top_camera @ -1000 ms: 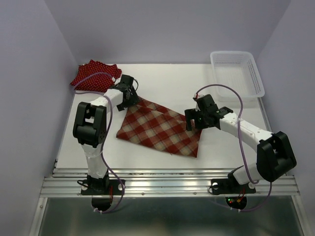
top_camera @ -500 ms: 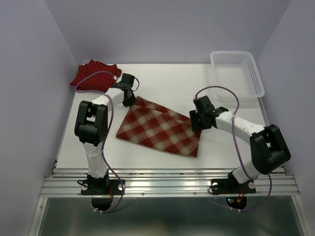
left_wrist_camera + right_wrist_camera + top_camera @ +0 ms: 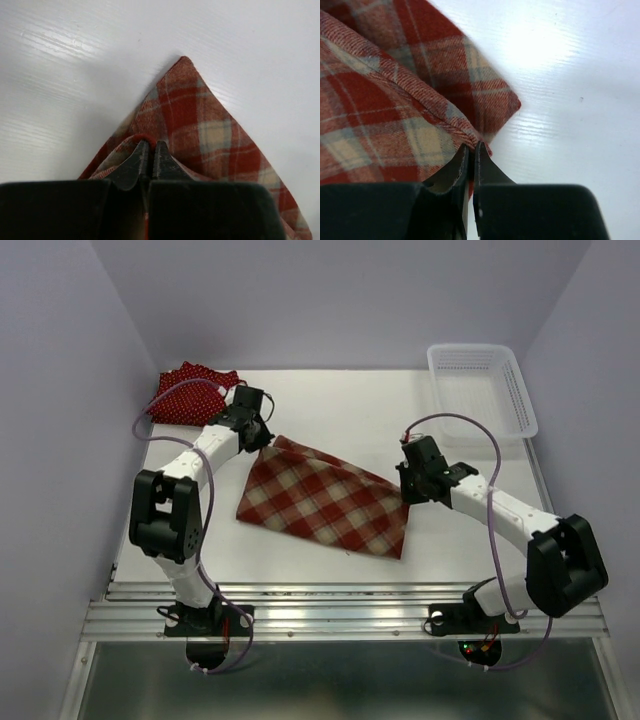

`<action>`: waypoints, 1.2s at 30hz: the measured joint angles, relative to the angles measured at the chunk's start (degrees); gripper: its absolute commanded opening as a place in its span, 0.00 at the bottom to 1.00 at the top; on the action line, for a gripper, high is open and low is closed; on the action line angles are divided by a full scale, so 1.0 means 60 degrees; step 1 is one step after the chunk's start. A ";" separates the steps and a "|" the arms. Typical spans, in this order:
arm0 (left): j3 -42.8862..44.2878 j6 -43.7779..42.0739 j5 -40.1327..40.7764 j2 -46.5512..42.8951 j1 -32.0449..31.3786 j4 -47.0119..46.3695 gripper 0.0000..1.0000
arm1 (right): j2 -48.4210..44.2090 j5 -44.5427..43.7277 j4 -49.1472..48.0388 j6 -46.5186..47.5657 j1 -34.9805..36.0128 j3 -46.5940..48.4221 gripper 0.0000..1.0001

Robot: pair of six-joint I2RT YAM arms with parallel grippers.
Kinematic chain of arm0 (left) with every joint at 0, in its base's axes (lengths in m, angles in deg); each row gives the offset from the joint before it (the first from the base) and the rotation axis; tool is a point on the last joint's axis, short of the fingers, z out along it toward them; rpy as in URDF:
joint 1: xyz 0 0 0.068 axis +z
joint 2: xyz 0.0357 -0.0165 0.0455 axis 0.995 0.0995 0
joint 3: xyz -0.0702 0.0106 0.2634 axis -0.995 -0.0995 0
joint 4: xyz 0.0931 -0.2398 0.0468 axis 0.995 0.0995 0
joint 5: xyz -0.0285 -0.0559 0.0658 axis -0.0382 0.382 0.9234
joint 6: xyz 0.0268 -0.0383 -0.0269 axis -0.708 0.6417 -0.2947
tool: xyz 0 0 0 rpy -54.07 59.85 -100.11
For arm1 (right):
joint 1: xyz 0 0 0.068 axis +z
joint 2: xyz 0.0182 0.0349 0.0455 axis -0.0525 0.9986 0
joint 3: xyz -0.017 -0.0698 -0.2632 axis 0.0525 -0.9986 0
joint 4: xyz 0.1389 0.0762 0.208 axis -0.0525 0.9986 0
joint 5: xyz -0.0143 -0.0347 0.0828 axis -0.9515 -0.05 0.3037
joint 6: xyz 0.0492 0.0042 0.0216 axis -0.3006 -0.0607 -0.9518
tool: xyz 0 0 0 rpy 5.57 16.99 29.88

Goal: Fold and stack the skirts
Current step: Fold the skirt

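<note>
A red-and-cream plaid skirt (image 3: 325, 502) lies flat mid-table. My left gripper (image 3: 260, 437) is shut on the plaid skirt's far left corner; in the left wrist view its tips (image 3: 149, 145) pinch a raised fold of the plaid skirt (image 3: 200, 120). At the far right corner my right gripper (image 3: 405, 485) is shut on the hem; the right wrist view shows the tips (image 3: 471, 148) clamping the edge of the plaid skirt (image 3: 390, 115). Dark red polka-dot skirts (image 3: 190, 395) sit bunched at the far left corner of the table.
A white mesh basket (image 3: 480, 390) stands at the far right corner of the white table (image 3: 330, 405). The left wall runs close beside the polka-dot pile. A metal rail (image 3: 340, 615) borders the near edge.
Both grippers went from open to shut on the plaid skirt's far corners. The left arm rose a little at the far left corner; the right wrist settled down at the right corner.
</note>
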 measured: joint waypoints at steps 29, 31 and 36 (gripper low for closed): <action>0.4663 -0.0936 0.0146 0.4328 -0.0146 0.0306 0.01 | 0.1089 0.0299 -0.0630 0.0109 -0.0980 0.0270 0.07; 0.5147 -0.0976 0.0117 0.4841 -0.0142 0.0266 0.33 | 0.1577 0.0131 -0.0849 0.0117 -0.0994 0.0302 0.27; 0.6094 -0.1195 0.0259 0.5224 -0.0138 0.0321 0.99 | 0.1723 -0.0331 -0.0925 0.0095 -0.1005 0.0656 0.76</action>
